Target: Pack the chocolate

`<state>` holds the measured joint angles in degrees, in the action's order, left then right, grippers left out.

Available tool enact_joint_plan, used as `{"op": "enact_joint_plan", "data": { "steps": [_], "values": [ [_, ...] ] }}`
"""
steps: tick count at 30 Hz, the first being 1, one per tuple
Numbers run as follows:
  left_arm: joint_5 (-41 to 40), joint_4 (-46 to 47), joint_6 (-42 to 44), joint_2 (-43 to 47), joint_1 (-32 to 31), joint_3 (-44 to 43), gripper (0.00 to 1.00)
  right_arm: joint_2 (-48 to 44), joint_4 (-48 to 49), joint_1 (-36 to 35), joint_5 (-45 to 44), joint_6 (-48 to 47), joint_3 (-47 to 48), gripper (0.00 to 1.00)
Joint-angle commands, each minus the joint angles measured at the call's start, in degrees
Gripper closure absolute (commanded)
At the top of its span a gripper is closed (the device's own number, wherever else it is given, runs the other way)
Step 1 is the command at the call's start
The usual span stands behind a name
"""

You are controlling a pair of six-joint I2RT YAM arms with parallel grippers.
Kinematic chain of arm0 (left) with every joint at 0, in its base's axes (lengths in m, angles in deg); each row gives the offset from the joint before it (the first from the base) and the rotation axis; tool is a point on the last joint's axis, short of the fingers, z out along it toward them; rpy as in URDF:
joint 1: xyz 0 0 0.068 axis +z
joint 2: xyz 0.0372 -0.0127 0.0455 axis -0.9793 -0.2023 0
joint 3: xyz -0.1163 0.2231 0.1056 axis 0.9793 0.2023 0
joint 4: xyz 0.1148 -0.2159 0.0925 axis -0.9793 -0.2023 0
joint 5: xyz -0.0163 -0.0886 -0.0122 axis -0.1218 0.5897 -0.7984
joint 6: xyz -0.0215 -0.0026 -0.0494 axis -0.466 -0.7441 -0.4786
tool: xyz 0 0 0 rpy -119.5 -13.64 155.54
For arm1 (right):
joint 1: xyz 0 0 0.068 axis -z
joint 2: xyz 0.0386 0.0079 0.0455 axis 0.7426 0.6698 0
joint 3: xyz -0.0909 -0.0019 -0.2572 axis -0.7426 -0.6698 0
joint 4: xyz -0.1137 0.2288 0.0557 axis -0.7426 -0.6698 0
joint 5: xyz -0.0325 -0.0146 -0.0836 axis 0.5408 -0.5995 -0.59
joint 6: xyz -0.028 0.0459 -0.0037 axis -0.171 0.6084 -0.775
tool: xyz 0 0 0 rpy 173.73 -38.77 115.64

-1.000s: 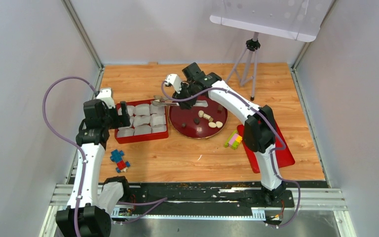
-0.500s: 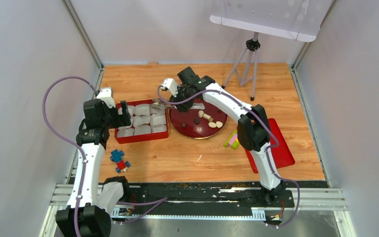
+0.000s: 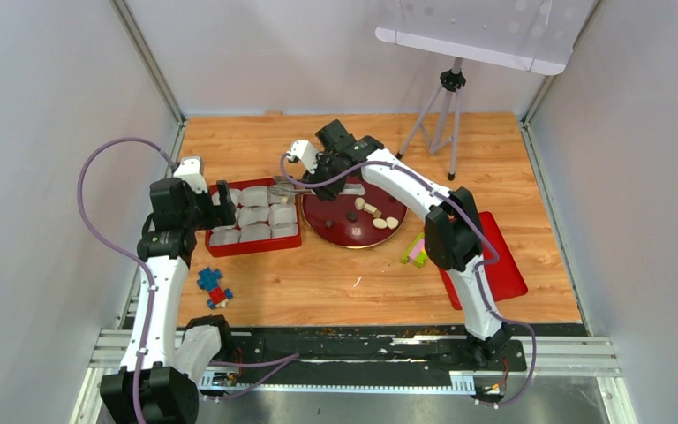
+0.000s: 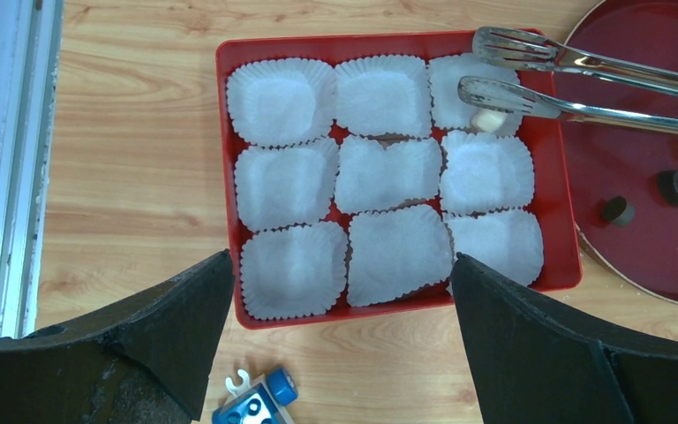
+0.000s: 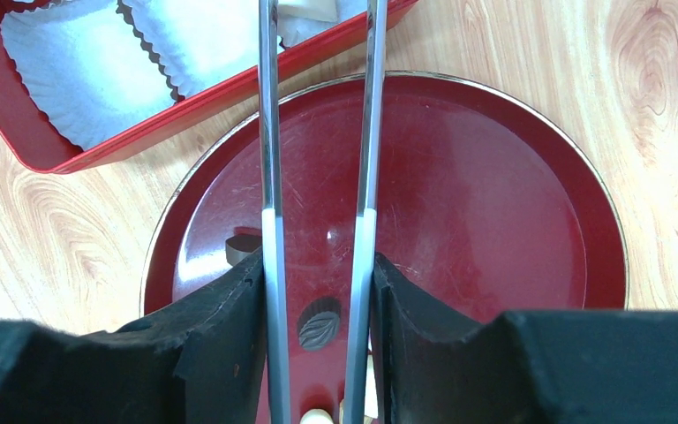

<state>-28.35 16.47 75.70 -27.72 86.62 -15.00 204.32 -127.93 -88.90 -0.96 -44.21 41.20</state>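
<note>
My right gripper [image 5: 316, 274] is shut on metal tongs [image 5: 269, 132], whose tips reach over the far right paper cup of the red tray [image 4: 222, 177]. A pale cream chocolate [image 4: 489, 121] lies in that cup between the spread tips, against one of them. More chocolate remains on the dark red plate [image 3: 335, 228]: cream pieces [image 3: 372, 210] and dark lumps [image 4: 676, 186], one leaf-patterned [image 5: 320, 323] under the tongs. The other paper cups [image 4: 387, 172] look empty. Over the tray's left edge my left gripper [image 4: 340, 265] hangs wide open and holds nothing.
A blue and red toy block [image 3: 214, 287] lies near the tray's front left corner. Coloured blocks [image 3: 418, 250] sit right of the plate, beside a flat red lid [image 3: 503, 274]. A tripod [image 3: 446, 106] stands at the back right. Walls close in on both sides.
The right arm moved down a little, keeping the tongs over the tray's far right cup, and the tong tips have spread slightly. The left arm has not moved.
</note>
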Motion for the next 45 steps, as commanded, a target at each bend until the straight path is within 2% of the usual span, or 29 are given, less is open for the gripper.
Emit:
{"op": "enact_joint_plan", "data": {
  "steps": [1, 7, 12, 19, 21, 27, 33, 36, 45],
  "values": [
    [1.25, 2.31, -0.96, 0.06, 0.30, 0.08, 0.00, -1.27, 2.48, -0.42, -0.66, 0.91, 2.70, 0.59],
    [1.77, 2.42, -1.14, -0.19, 0.32, -0.23, 0.00, -2.88, 2.41, -0.46, -0.29, 1.72, 4.62, 0.64],
    [2.36, 3.40, -0.89, -0.96, 0.31, -0.52, 0.00, -9.22, 2.16, -0.36, 0.07, 1.25, 2.85, 0.66],
    [5.89, 5.94, 0.05, -3.08, 0.27, -0.95, 0.00, -22.58, -0.26, 1.43, 0.78, -1.49, -9.20, 0.68],
    [10.87, 7.16, 0.74, -3.45, 0.10, -1.04, 0.00, -25.79, -0.98, 2.44, 0.21, -2.50, -15.02, 0.69],
    [13.06, 7.40, 4.55, -4.84, -3.69, -3.36, 0.00, -32.27, -3.85, 8.58, -0.18, -4.00, -25.85, 0.70],
    [13.43, 3.96, 11.46, -5.70, -6.56, -5.40, 0.00, -32.68, -8.35, 12.87, -0.81, -8.25, -30.58, 0.66],
    [11.77, 2.22, 10.44, -6.06, -6.64, -5.77, 0.00, -32.78, -7.65, 13.54, -1.27, -8.04, -32.01, 0.61],
    [11.03, 1.51, 8.42, -6.80, -6.64, -5.27, 0.00, -29.49, -5.75, 14.55, -4.68, -7.67, -29.71, 0.57]
  ]
}}
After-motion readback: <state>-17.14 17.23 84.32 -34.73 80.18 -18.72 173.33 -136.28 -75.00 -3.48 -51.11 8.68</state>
